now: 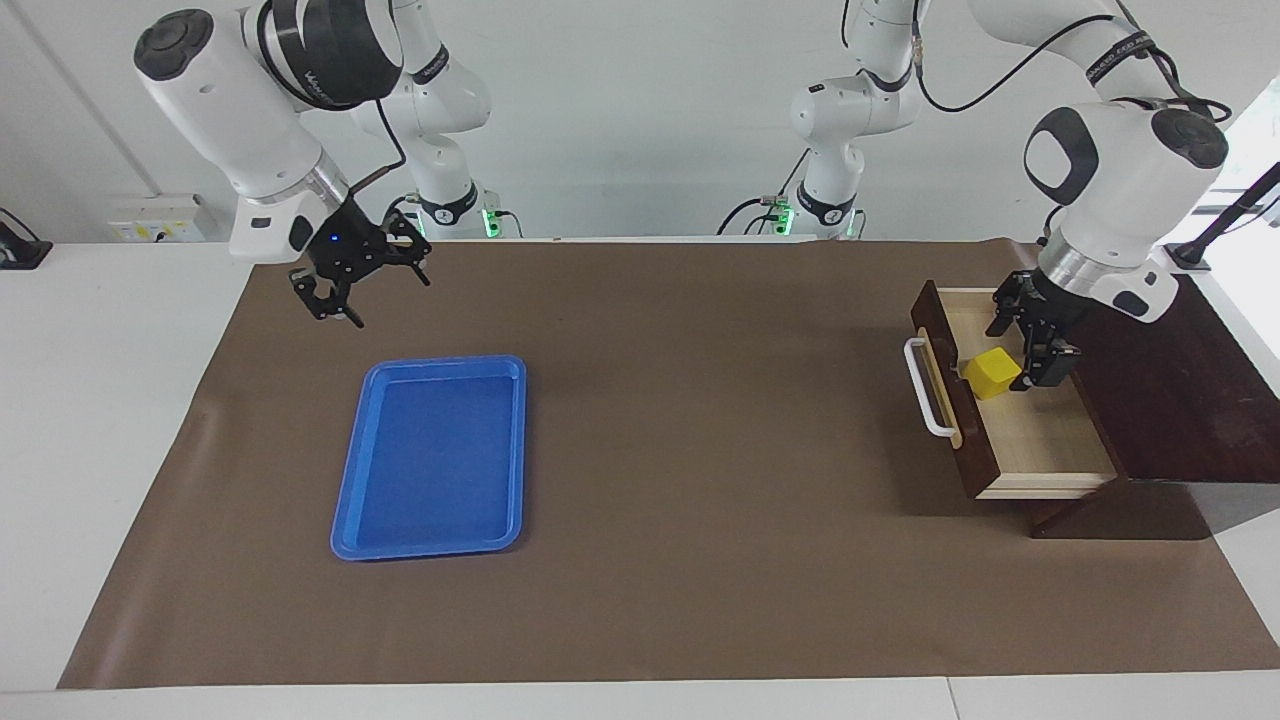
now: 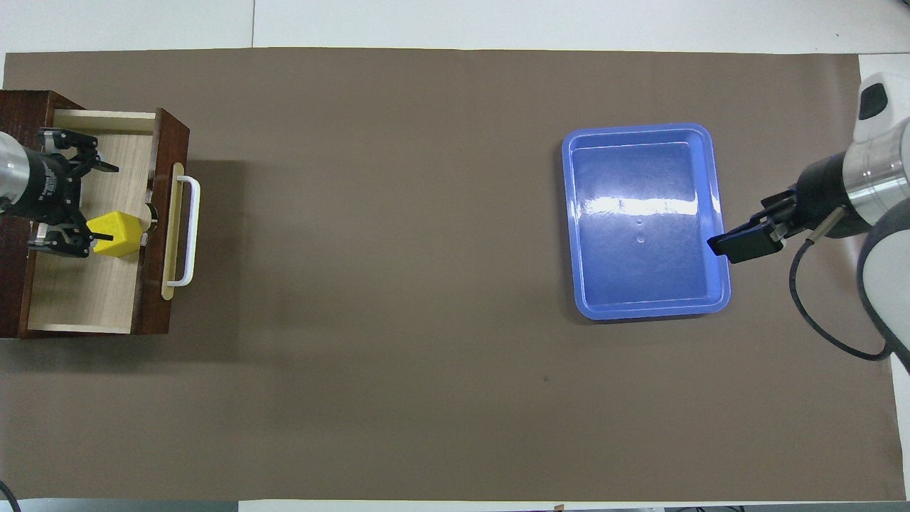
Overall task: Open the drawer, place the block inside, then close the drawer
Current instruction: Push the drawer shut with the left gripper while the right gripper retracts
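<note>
left gripper (image 1: 1012, 362) over open drawer (image 1: 1040, 440), fingers apart beside yellow block (image 1: 992, 373) (plain cube); right gripper (image 1: 362, 282) open, waiting.

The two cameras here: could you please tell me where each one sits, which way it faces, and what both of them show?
Facing view: high across the table, looking at the robots; both arms show, cut off at the top, right claw hanging open above the mat near the blue tray, left claw in the open drawer by the block.
Overhead view: above the robots' end, looking steeply down; only wrists and claws show.
Shared: drawer, block, tray, both claws, half a turn apart.
</note>
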Action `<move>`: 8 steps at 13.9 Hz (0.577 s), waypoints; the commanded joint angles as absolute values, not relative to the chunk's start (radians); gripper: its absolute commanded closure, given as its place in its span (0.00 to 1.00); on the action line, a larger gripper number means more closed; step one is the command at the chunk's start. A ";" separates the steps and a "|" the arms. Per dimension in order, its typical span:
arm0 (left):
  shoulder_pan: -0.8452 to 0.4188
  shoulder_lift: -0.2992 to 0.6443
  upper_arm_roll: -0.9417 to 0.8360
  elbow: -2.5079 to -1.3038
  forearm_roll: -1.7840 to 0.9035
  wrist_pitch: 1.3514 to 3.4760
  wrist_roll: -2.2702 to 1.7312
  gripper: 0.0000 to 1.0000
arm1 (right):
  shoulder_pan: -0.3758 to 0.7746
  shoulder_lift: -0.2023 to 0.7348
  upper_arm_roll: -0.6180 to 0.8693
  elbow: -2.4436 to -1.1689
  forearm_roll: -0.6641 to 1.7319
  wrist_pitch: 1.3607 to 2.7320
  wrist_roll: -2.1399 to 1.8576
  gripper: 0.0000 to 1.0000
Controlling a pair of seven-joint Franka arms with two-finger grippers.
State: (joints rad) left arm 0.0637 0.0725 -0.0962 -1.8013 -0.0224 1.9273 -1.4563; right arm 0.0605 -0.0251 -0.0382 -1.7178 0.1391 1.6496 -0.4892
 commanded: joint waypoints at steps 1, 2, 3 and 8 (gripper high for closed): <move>-0.001 0.101 -0.086 -1.822 -0.008 1.931 -1.488 0.00 | 0.034 -0.043 -0.032 -1.674 0.040 1.571 -0.327 0.00; -0.015 0.100 -0.087 -1.850 0.009 1.948 -1.488 0.00 | 0.034 -0.048 -0.034 -1.672 0.029 1.545 -0.243 0.00; -0.027 0.095 -0.087 -1.882 0.044 1.966 -1.488 0.00 | 0.034 -0.049 -0.035 -1.658 0.022 1.516 -0.171 0.00; 0.052 0.109 -0.083 -1.910 0.067 2.048 -1.476 0.00 | 0.034 -0.049 -0.025 -1.615 -0.058 1.430 0.028 0.00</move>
State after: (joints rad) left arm 0.0043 0.1138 -0.0890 -1.9107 0.0428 2.0214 -1.4881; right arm 0.0425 -0.0486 -0.0414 -1.6204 -0.0142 1.4345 -0.0094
